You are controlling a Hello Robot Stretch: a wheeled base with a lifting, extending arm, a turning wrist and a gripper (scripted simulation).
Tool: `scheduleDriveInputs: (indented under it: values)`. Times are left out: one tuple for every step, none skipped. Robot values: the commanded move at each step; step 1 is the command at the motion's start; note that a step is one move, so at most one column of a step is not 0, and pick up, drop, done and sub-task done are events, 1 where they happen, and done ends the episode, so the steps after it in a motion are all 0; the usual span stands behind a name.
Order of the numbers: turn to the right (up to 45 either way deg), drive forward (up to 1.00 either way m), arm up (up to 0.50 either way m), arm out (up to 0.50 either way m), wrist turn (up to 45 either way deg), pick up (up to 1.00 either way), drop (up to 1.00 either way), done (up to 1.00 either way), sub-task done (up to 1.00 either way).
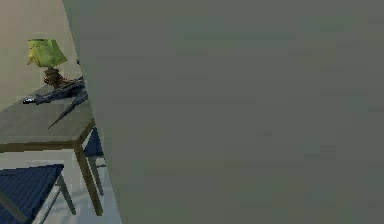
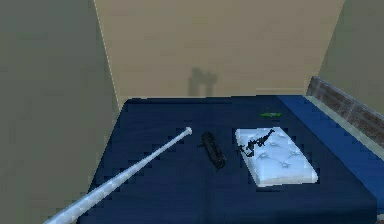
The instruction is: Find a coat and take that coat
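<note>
Ahead, a grey wall (image 1: 240,110) stands close; at the forward view's left a table (image 1: 30,125) carries a green-shaded lamp (image 1: 47,55). To the arm side, a blue bed (image 2: 160,125) bears 1 pale bat (image 2: 130,178) and a white pad (image 2: 280,160). I cannot tell where the coat is, nor the pincer's state.

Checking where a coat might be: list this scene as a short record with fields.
forward view, near: grey panel across most of the picture
forward view's left: wooden table, blue chair
on table: green-shaded lamp; dark heap, too unclear to name
arm side view: dark blue bed against a beige wall
on bed: pale bat, small dark object, white flat item
</note>
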Motion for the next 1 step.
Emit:
scheduleDriveInputs:
  values:
    - [0.0, 0.00, 0.00, 0.48, 0.0, 0.00, 0.00, 0.00, 0.00]
